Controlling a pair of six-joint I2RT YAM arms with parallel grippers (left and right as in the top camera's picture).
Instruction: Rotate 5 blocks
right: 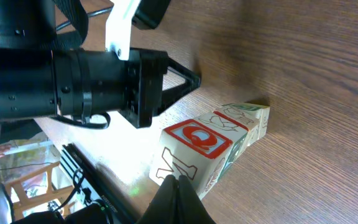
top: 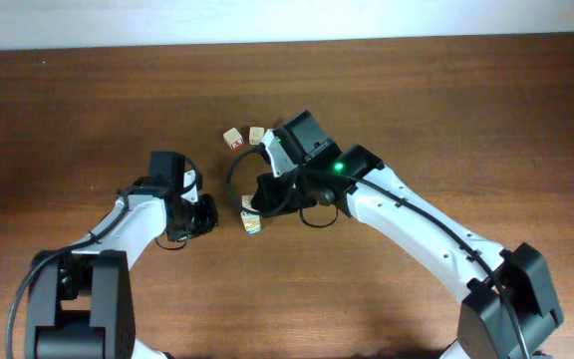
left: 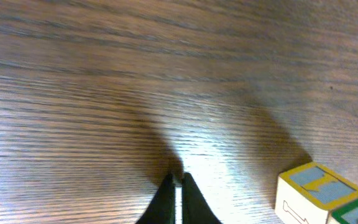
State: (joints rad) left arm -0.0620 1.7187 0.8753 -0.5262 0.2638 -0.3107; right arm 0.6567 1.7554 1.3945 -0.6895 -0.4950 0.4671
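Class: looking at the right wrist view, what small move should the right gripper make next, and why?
Probably open the right gripper. Its jaws are shut right beside the red-framed block, and shut jaws cannot straddle that block to turn it.

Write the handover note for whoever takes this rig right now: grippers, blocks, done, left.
Left gripper: shut, empty, over the table, a yellow-edged block off to its side.
Right gripper: shut, holding nothing, tips close by the red-framed block, the top of a stack of three.
A red-marked cube and a pale cube sit side by side farther back; whether they count among the five is unclear.
Done: the pictures do not show which blocks are already turned.
Left: check each block, rotate any not yet turned.
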